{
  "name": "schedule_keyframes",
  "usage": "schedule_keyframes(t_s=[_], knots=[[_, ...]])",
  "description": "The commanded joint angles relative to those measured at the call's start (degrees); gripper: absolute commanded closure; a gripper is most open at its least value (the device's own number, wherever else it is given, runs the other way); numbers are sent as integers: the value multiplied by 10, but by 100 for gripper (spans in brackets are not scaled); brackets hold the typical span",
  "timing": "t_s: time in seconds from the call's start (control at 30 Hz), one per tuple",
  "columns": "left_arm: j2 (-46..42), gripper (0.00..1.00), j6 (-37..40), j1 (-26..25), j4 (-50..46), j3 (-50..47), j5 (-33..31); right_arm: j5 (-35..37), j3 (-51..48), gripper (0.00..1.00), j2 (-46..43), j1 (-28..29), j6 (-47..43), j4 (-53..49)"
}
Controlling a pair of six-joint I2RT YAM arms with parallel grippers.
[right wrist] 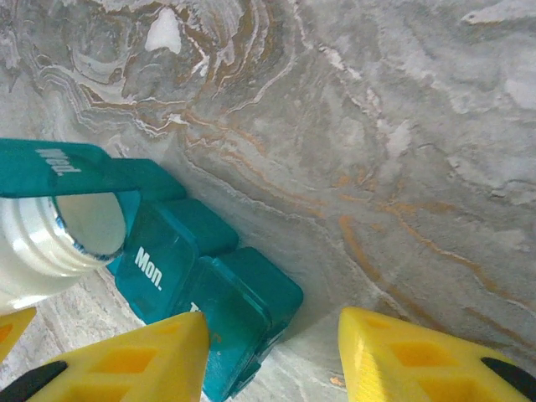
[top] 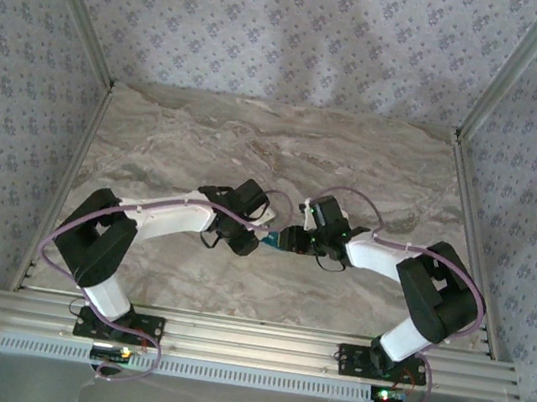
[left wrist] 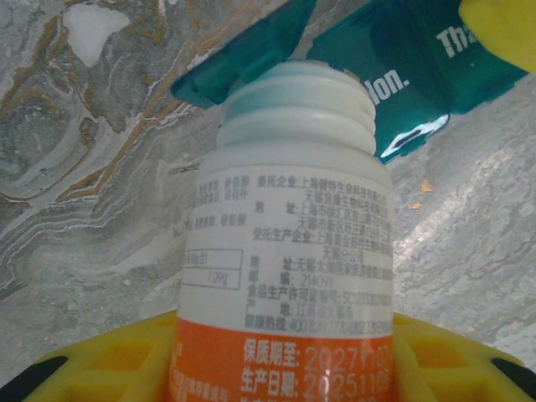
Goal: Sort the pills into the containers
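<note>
- Teal-blue containers (right wrist: 180,251), a strip of lidded compartments, lie flat on the marbled table (right wrist: 402,126), midway between the two arms. The lid (right wrist: 59,167) marked "Wed." is raised, and the one marked "Mon." is down.
- Capless white bottle (left wrist: 293,218) with an orange band, held with its threaded mouth toward the strip, just at the opened compartment and under the raised lid.
- Yellow-fingered left gripper (left wrist: 280,335), clamped on the bottle's body, one finger on either side.
- Matching right gripper (right wrist: 275,318), jaws apart and straddling one end of the strip. One finger (right wrist: 126,360) overlaps the strip's edge, while the other stands clear over bare table. No hold on the strip is evident.
- No pills can be made out, either in the bottle's mouth or in a compartment.
- Step in hand, by judgement: tipping pills from the bottle into the opened compartment.
- To do it well:
  - Centre the mouth over that one compartment and below its lid, so that nothing skips onto the neighbouring closed lid or the table.
  - Raise the bottle's base slowly and by small amounts, since smooth pills are likely to run out in a rush.
  - Let the right gripper brace the light strip against the bottle's push, as it would probably slide on the smooth surface.
</note>
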Motion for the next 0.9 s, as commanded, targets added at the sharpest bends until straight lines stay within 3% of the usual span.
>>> schedule_keyframes(t_s=[0.0, 0.2, 0.87], knots=[[0, 100, 12, 4, -14, 8, -2, 0, -2, 54, -2, 7, 8, -19], [-11, 100, 11, 7, -15, 2, -1, 5, 5, 47, 7, -4, 10, -24], [-45, 100, 10, 20, -25, -7, 0, -8, 19, 47, 17, -25, 13, -18]])
